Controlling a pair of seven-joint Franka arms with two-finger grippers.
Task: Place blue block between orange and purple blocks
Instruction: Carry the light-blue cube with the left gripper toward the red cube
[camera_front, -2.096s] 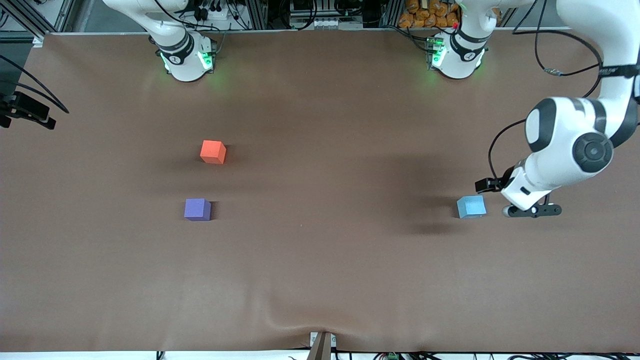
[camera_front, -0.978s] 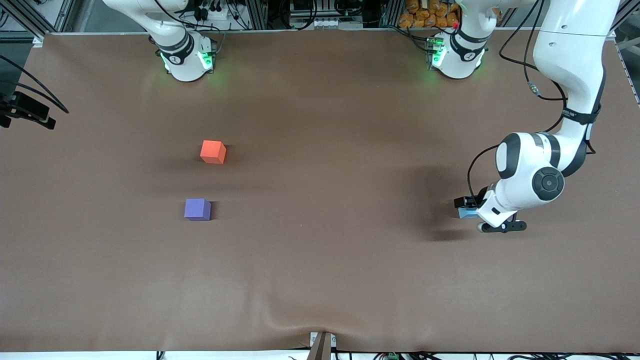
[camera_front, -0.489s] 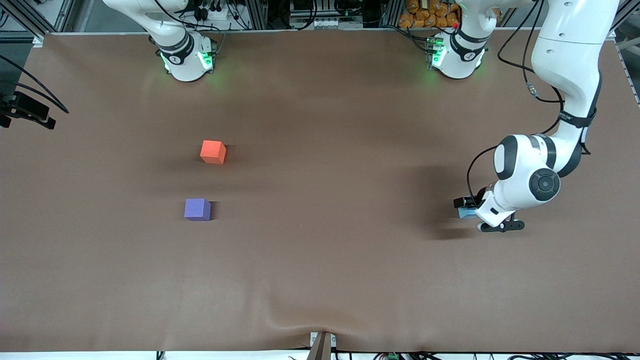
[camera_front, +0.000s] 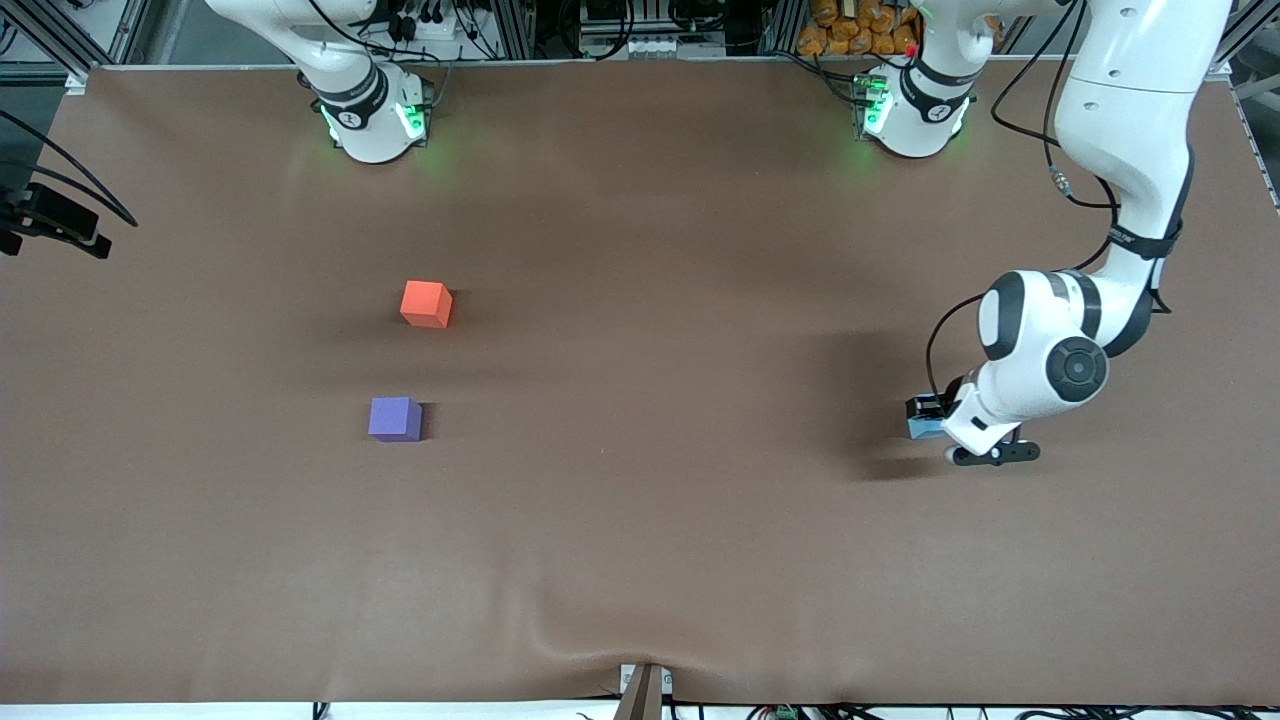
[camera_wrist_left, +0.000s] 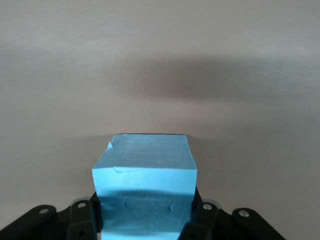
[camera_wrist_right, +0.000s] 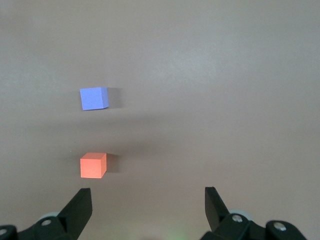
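The blue block (camera_front: 921, 426) is at the left arm's end of the table, mostly hidden under the left wrist. My left gripper (camera_front: 936, 426) is low at the table and shut on it. In the left wrist view the blue block (camera_wrist_left: 145, 170) fills the gap of the left gripper (camera_wrist_left: 145, 222), with both fingers against its sides. The orange block (camera_front: 426, 303) and the purple block (camera_front: 395, 418) sit apart toward the right arm's end, the purple one nearer the front camera. My right gripper (camera_wrist_right: 147, 202) is open and empty high at the right arm's end of the table, off to the side of the orange block (camera_wrist_right: 93, 165) and the purple block (camera_wrist_right: 94, 98).
Both arm bases (camera_front: 372, 120) (camera_front: 910, 115) stand at the table's back edge. My black right gripper (camera_front: 50, 225) juts in at the right arm's end. A small bracket (camera_front: 643, 690) and a cloth wrinkle mark the front edge.
The left arm came down over the blue block and closed round it. In the last half second hand and block shifted slightly toward the right arm's end. The other blocks have not moved.
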